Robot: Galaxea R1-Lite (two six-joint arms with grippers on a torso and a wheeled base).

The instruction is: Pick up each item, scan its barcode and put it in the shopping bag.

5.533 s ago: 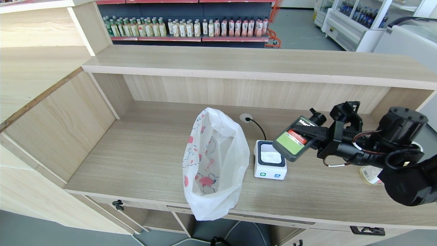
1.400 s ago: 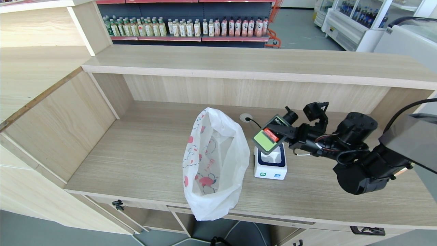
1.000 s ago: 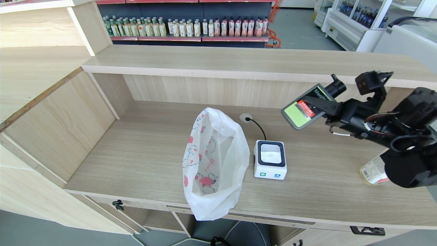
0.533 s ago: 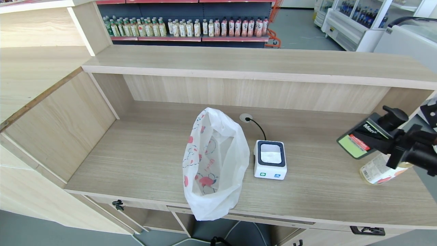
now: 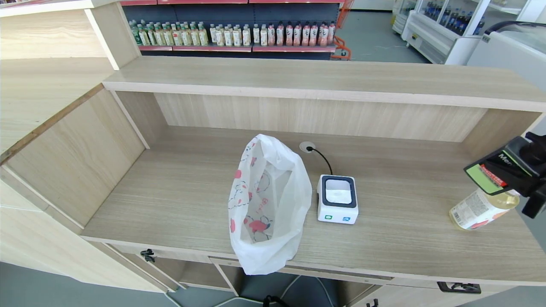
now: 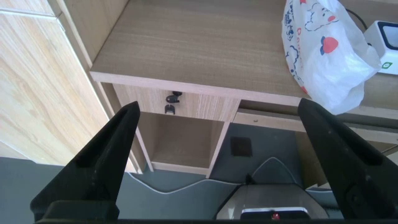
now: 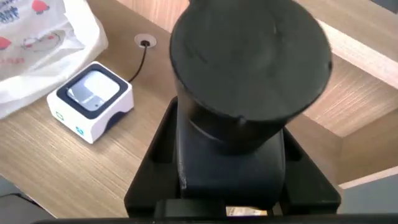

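One dark bottle (image 5: 495, 172) sits tight in my right end effector (image 5: 529, 168), up by the right end of the tabletop (image 5: 192, 192), far from the shopping bag (image 5: 268, 204) and scanner (image 5: 338, 199). My left end effector (image 6: 217, 109) is open wide.

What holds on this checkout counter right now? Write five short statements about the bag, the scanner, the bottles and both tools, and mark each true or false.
1. The shopping bag stands open on the counter, to the robot's left of the scanner. True.
2. The right tool is empty. False: it is shut on a black-capped bottle.
3. A clear bottle lies on the counter at the robot's right. True.
4. The black-capped bottle hangs right over the scanner. False: it is far to the scanner's right, above the clear bottle.
5. The left tool is shut. False: its jaws stand wide apart with nothing between them.
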